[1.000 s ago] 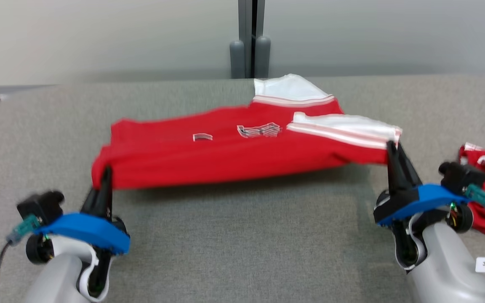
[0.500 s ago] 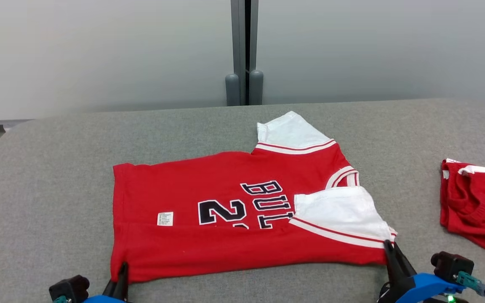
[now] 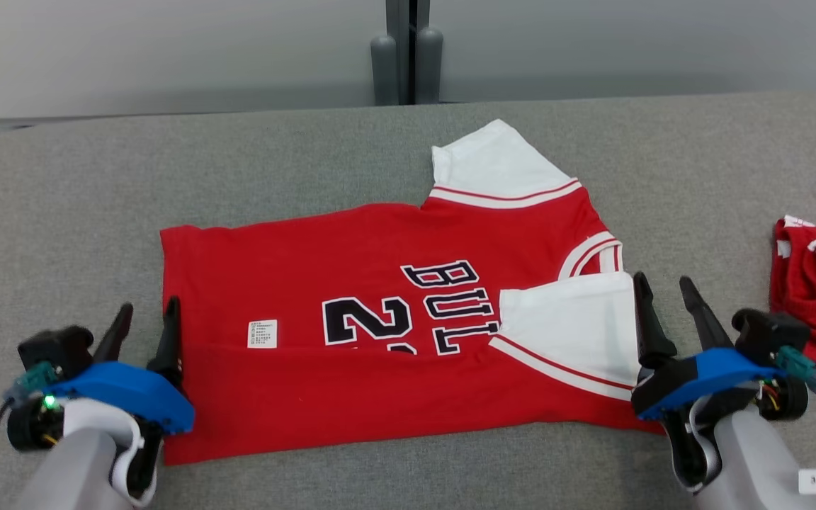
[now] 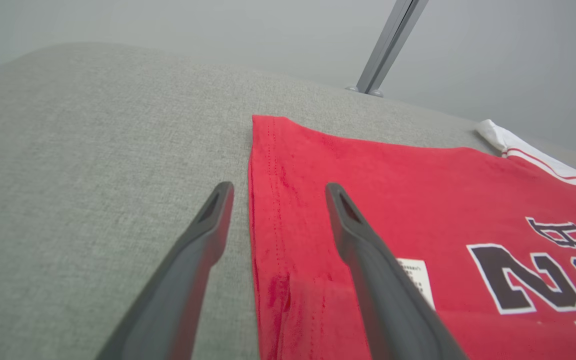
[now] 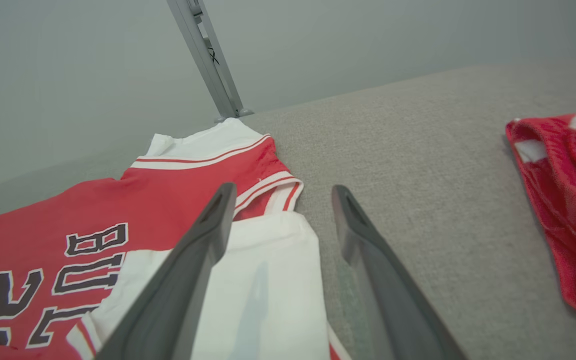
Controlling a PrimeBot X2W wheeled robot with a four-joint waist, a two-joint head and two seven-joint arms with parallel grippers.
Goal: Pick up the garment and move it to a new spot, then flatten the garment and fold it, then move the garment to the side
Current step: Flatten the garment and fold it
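red jersey (image 3: 394,333): flat on grey table (image 3: 82,198), long axis left-right, near edge folded over | left gripper (image 3: 149,306): wide, empty, straddling hem | right gripper (image 3: 661,280): wide, empty, beside white sleeve (image 3: 564,333) | judgement: both arms equally near.

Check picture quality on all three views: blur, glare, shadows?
Head view: sharp, even soft light, no glare; jersey lettering legible. Left wrist view: left tool goes soft toward the lens; post leans steeply. Right wrist view: faint finger shadow on the white sleeve; red garment at the right edge slightly blurred.
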